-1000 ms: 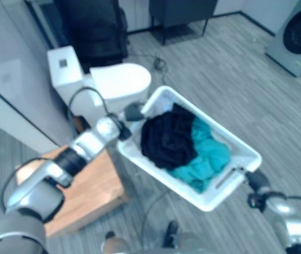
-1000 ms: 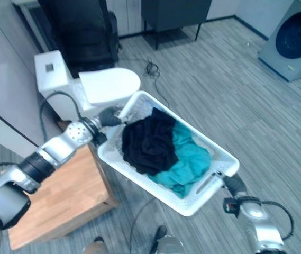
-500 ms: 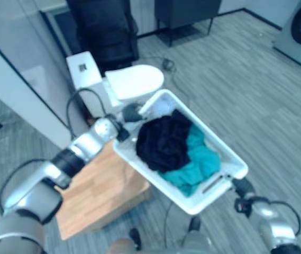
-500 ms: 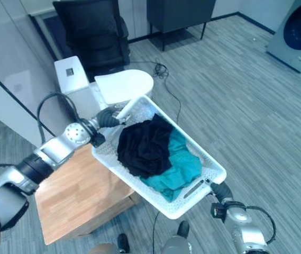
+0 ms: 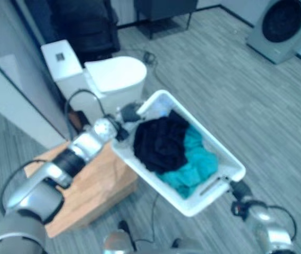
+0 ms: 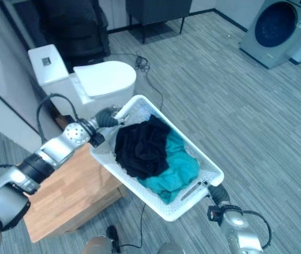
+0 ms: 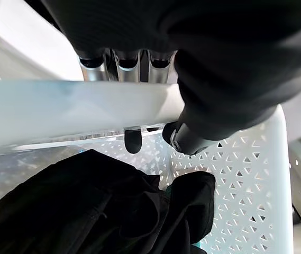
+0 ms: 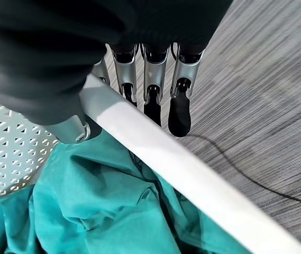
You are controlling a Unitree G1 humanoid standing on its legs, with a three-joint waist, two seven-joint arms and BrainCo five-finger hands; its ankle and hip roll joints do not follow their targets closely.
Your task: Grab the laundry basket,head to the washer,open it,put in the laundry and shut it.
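— Head camera first: where is the laundry basket (image 6: 208,174)?
— Off the floor (image 6: 256,116), carried between both hands. The left hand (image 6: 105,118) has its far end rim, the right hand (image 6: 217,192) the near end by the handle slot. It hangs just beside a wooden worktop (image 6: 68,193), with a white toilet (image 6: 94,79) beyond and the washer (image 6: 274,32) well apart at the far right.
— How does it look?
— White, perforated walls, a black garment (image 6: 139,145) heaped beside a teal one (image 6: 174,169).
— Left wrist camera?
— The fingers (image 7: 133,142) hook over the white rim (image 7: 76,111), thumb (image 7: 184,138) inside against the wall; black cloth (image 7: 87,206) lies below.
— Right wrist camera?
— Fingers (image 8: 179,114) curl over the rim bar (image 8: 155,153), thumb (image 8: 73,129) on the inner side, above teal cloth (image 8: 102,206).
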